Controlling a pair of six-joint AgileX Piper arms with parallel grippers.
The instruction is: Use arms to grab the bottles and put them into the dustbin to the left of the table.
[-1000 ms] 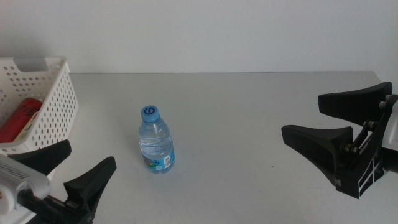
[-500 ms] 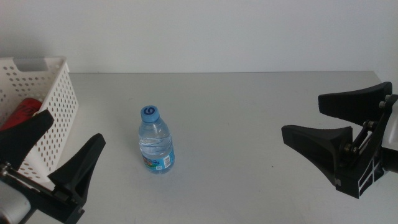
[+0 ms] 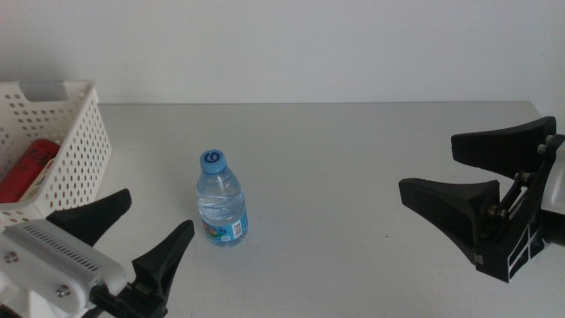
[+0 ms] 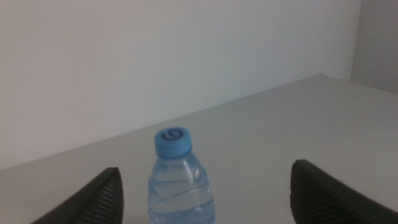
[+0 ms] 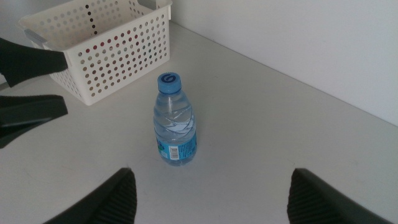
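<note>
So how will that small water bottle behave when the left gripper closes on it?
The water bottle looks full, so probably heavy for its size. Its thin clear wall may flex and feel slippery. Standing tall and narrow in front of the open left gripper jaws, it could tip if nudged high.

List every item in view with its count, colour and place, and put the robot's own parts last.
water bottle: one, clear with blue cap and label, upright on the table, left of centre.
red can: one, lying inside the basket.
basket: one, white perforated plastic, at the table's far left.
table: one, light grey, against a white wall.
left gripper: one, black fingers on a white body, open, near left of the bottle.
right gripper: one, black, open, at the right edge.
</note>
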